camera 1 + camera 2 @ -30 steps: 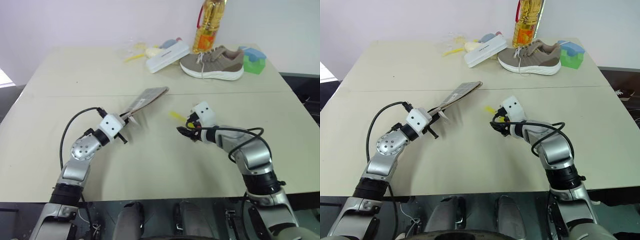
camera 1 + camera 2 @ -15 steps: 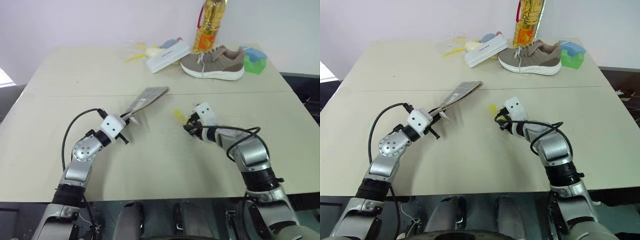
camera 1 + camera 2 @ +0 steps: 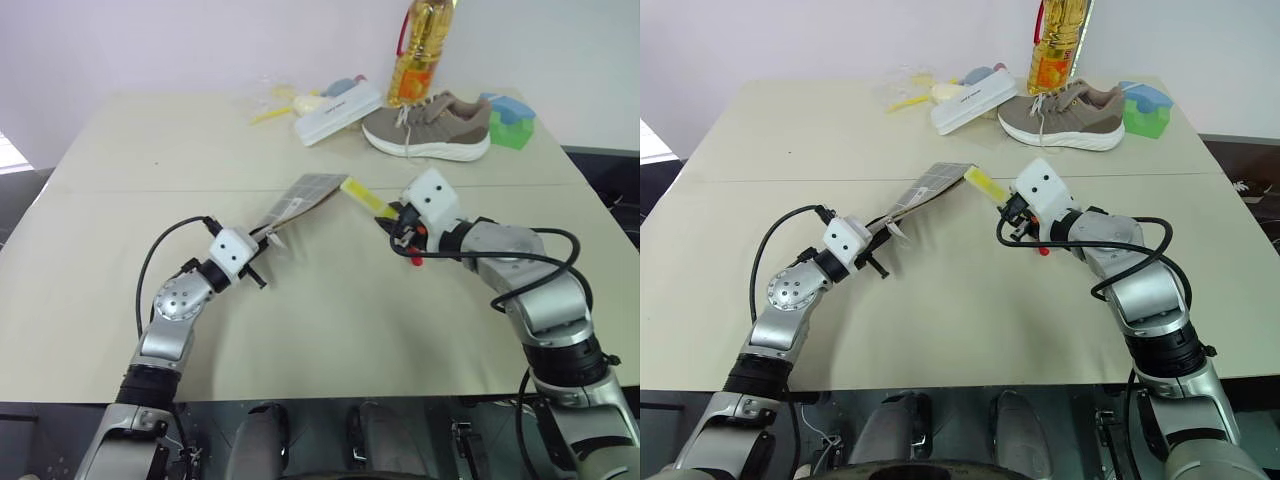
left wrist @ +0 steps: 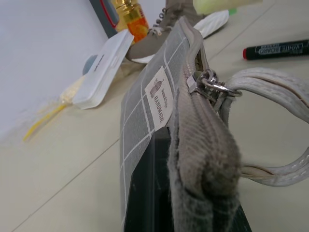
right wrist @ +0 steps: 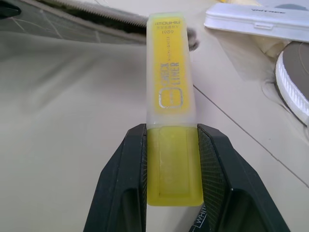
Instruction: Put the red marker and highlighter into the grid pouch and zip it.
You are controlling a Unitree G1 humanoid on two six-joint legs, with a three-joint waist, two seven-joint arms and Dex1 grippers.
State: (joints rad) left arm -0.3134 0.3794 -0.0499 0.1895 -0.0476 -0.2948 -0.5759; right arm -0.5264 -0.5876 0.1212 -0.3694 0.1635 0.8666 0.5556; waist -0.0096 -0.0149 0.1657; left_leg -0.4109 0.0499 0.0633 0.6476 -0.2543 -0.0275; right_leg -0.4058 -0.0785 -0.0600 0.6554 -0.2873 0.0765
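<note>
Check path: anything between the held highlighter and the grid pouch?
Nothing visible. The right gripper holds the highlighter with its tip near the far end of the grid pouch, which the left gripper holds up.

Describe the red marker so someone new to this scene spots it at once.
On the beige table, look near the middle, right of the raised grid pouch. The red marker lies on the tabletop just below the right pincer, which holds the highlighter in the air. It is slim and red, unlike the chunky yellow highlighter above it.
</note>
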